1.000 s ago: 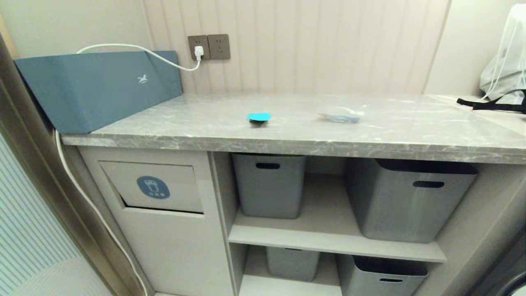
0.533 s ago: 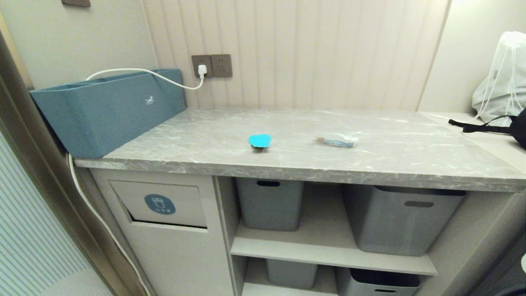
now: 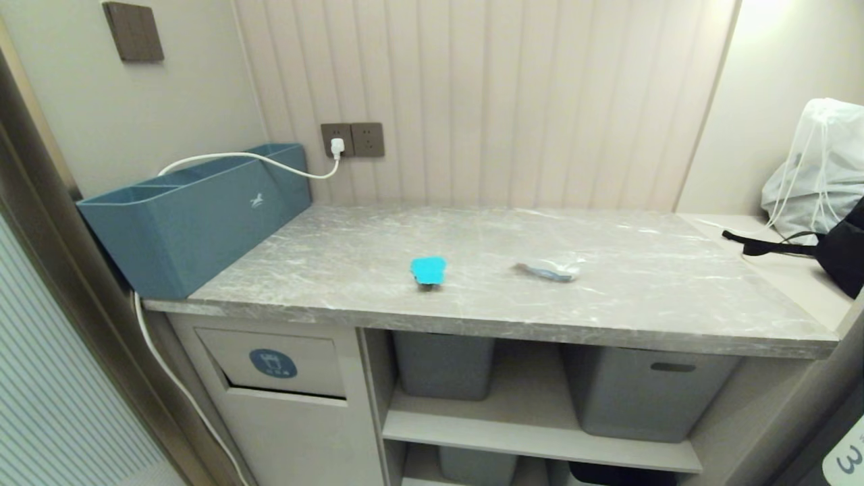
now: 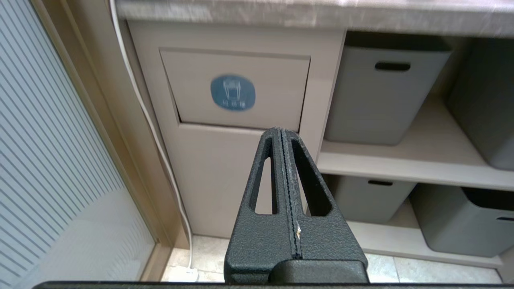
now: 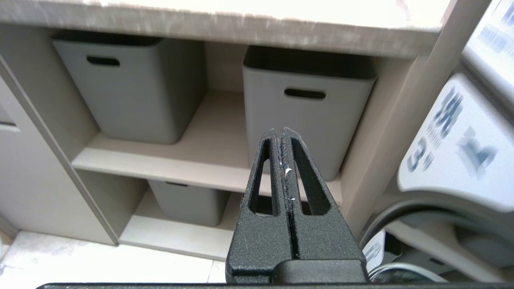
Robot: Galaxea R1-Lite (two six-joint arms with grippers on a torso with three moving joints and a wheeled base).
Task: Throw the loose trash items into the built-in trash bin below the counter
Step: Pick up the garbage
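Observation:
Two loose trash items lie on the grey marble counter (image 3: 351,236): a flat turquoise scrap (image 3: 428,270) near the front edge and a crumpled clear wrapper (image 3: 548,271) to its right. Below the counter's left end is the built-in trash bin (image 3: 280,362), a beige flap with a round blue sticker, also in the left wrist view as the bin flap (image 4: 235,90). Neither arm shows in the head view. My left gripper (image 4: 281,131) is shut and empty, hanging low in front of the bin cabinet. My right gripper (image 5: 280,131) is shut and empty, facing the shelf tubs.
A long teal box (image 3: 196,212) with a white cable (image 3: 236,156) sits at the counter's left end. Grey tubs (image 3: 648,391) fill the shelves under the counter. A white drawstring bag (image 3: 813,169) and a black strap (image 3: 766,246) lie at the right. A white appliance (image 5: 457,148) stands on my right.
The whole head view has shifted downward in the picture: the camera has risen and now looks onto the counter top from higher up. The trash items have not moved on the counter.

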